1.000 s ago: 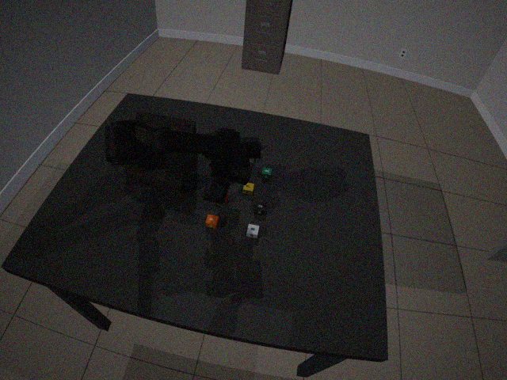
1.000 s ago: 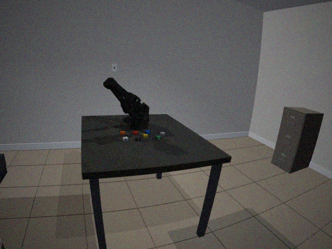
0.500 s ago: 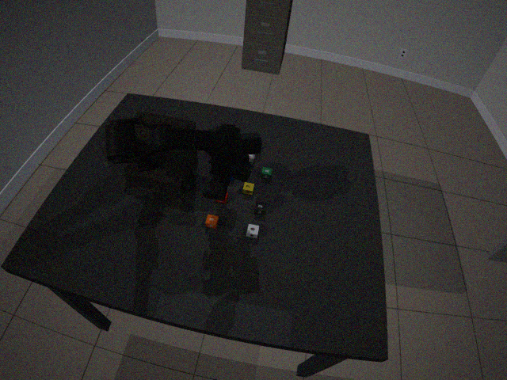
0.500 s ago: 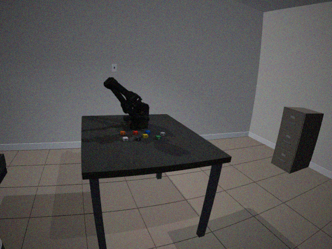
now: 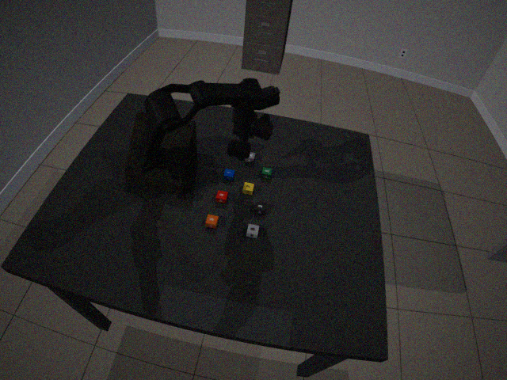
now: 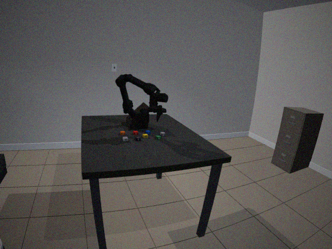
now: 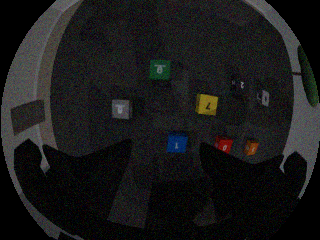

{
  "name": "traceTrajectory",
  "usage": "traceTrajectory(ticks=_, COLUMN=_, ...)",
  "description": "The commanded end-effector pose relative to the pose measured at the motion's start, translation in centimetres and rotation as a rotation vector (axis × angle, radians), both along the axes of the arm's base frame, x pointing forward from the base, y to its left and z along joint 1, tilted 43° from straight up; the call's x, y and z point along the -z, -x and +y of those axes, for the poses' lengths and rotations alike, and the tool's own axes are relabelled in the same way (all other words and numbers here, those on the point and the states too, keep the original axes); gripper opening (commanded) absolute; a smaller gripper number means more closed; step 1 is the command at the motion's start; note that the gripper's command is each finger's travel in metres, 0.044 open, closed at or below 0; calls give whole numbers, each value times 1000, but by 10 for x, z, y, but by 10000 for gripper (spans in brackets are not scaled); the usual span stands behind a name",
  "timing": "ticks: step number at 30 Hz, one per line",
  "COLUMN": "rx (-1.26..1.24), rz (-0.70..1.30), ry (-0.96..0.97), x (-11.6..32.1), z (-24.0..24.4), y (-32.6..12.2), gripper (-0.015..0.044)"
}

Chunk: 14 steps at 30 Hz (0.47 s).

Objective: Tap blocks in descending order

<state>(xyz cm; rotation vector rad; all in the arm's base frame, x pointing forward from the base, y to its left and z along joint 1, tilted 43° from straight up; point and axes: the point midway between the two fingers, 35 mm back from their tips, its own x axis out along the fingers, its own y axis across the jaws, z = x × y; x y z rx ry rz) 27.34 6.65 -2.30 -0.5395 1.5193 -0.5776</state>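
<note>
The dark tabletop (image 5: pixel 319 245) carries eight small blocks in a loose cluster near its middle: a grey block (image 5: pixel 250 157) farthest back, then blue (image 5: pixel 228 173) and green (image 5: pixel 266 171), yellow (image 5: pixel 247 188), red (image 5: pixel 221 196), a black block (image 5: pixel 259 208), orange (image 5: pixel 211 221) and white (image 5: pixel 252 230). The arm's base (image 5: pixel 162 163) stands beside them.

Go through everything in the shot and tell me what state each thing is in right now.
claw: open, holding nothing, raised above the table
grey block: on the table, untouched
blue block: on the table, free
green block: on the table, free
yellow block: on the table, free
red block: on the table, free
filing cabinet: drawers shut
</note>
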Motion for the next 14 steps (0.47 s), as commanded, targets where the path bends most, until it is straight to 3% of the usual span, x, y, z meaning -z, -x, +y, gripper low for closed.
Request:
traceTrajectory(ticks=1, rx=21, rz=12, ry=2, x=26, z=48, y=1, gripper=400)
traceTrajectory(ticks=7, rx=56, rz=8, ry=15, x=59, z=109, y=14, gripper=400)
traceTrajectory(ticks=14, rx=58, rz=7, ry=17, x=61, z=113, y=16, gripper=400)
